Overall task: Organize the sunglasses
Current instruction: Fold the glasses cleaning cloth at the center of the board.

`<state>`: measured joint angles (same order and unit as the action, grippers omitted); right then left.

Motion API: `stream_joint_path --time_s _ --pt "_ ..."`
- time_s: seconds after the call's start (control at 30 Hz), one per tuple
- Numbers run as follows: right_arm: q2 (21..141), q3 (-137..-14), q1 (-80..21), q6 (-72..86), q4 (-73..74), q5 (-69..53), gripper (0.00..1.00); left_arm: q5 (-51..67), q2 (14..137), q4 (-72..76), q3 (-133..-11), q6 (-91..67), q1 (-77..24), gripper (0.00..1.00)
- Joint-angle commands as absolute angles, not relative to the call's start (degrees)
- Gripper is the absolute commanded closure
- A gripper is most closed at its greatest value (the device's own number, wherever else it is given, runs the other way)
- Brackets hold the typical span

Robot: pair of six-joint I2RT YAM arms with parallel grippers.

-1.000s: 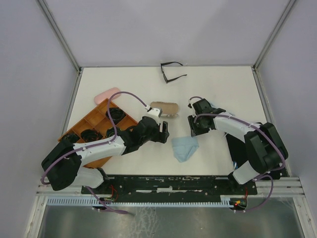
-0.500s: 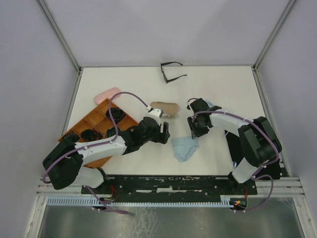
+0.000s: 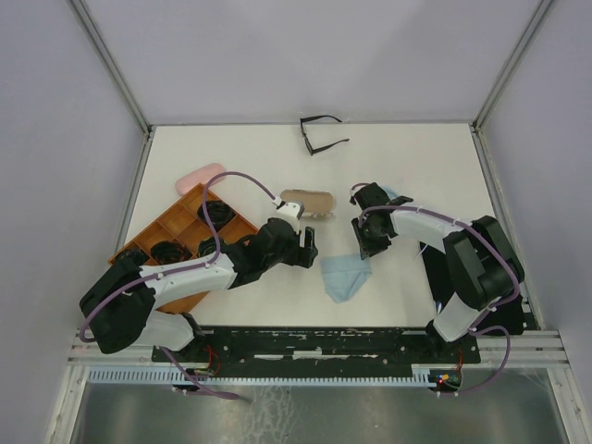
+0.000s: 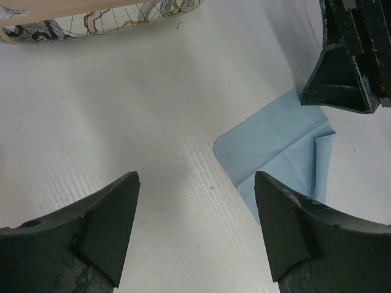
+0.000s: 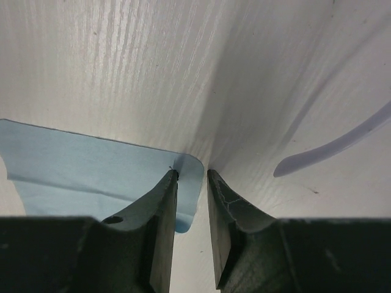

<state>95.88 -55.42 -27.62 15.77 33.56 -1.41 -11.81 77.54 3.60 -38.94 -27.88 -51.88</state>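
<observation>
Black-framed sunglasses (image 3: 314, 139) at far edge, well apart from fingers (image 4: 110, 226)

The table (image 4: 153, 122) is matt and ribbed — the cloth (image 4: 275, 146) soft, the fingers (image 4: 104, 226) scuffed plastic.

No text, label, brand or number can be read. Only map-like lines are seen on the patterned case (image 4: 122, 15) mid-worktop; any lettering there is perhaps too blurred.

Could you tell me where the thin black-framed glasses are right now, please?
In the top view, the glasses lie alone at the table's far edge, near its middle, well beyond the patterned case.
</observation>
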Motion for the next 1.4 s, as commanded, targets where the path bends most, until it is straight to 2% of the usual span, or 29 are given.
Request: stream_joint_path --time_s 0.0,0.27,0.43,0.63,0.83,1.07,1.37 --pt "97.7 -55.7 -27.4 17.2 33.5 0.0 0.69 -12.2 77.0 7.0 -39.0 -30.4 -52.1 0.18" --pt "96.3 -54.6 -27.4 18.3 32.5 0.0 0.91 -11.8 79.0 8.9 -38.8 -31.4 -52.1 0.18" --pt "94.8 -52.6 -27.4 19.7 30.6 -0.4 1.00 -11.7 82.3 10.0 -40.3 -31.6 -52.1 0.18" --pt "92.5 -50.2 -27.4 22.9 27.9 -0.1 1.00 -11.4 87.6 9.5 -43.7 -32.0 -52.5 0.27" --pt "90.6 -48.9 -27.3 26.9 26.8 2.2 1.00 -15.5 93.8 5.1 -49.7 -31.2 -55.5 0.31" --pt "89.7 -48.1 -27.2 28.3 26.5 3.1 1.00 -21.8 99.1 -3.0 -56.6 -30.8 -58.8 0.40" --pt "90.5 -47.9 -27.2 28.0 25.6 1.7 1.00 -23.6 101.9 -6.5 -58.2 -31.9 -60.1 0.52"
